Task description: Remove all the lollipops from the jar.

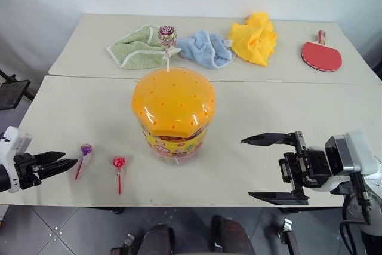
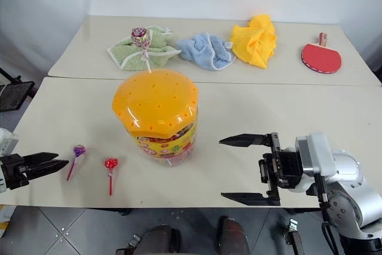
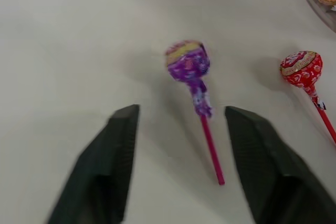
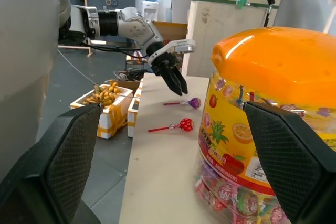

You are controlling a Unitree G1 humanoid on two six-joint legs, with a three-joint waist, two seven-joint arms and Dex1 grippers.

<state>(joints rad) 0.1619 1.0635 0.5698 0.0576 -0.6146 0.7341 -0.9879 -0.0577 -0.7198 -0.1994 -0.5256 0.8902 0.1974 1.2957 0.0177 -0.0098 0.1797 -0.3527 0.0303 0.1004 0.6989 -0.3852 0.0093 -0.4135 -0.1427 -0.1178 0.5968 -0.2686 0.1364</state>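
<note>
Orange dome first: from the left eye view you see the jar [image 1: 173,114] standing upright near the middle of the pale counter [image 1: 89,106], its holed lid on, with a swirled pinkish lollipop [image 1: 167,34] rising on its stick from the top of the lid. Two more lollipops lie flat on the counter to the jar's left, near the front edge — the purple lollipop [image 1: 86,149] and, just beside it toward the jar, the red lollipop [image 1: 119,162]. Your left hand [image 1: 62,163] points at the purple one from the counter's left edge, close to it but apart. Your right hand [image 1: 274,168] hovers near the front edge to the jar's right, its fingers spread wide with nothing between them. Along the far counter lie a green cloth [image 1: 137,46], a blue cloth [image 1: 206,49], a yellow cloth [image 1: 255,37] and a red paddle [image 1: 321,55].

From the left wrist view, the left hand's two fingers [image 3: 110,166] stand apart on either side of the purple lollipop's stick — not touching it; the red one lies off to one side.

From the right wrist view, the right hand's fingers [image 4: 63,166] stand wide apart, framing the jar's label and the two loose lollipops beyond, with the left hand over them.
</note>
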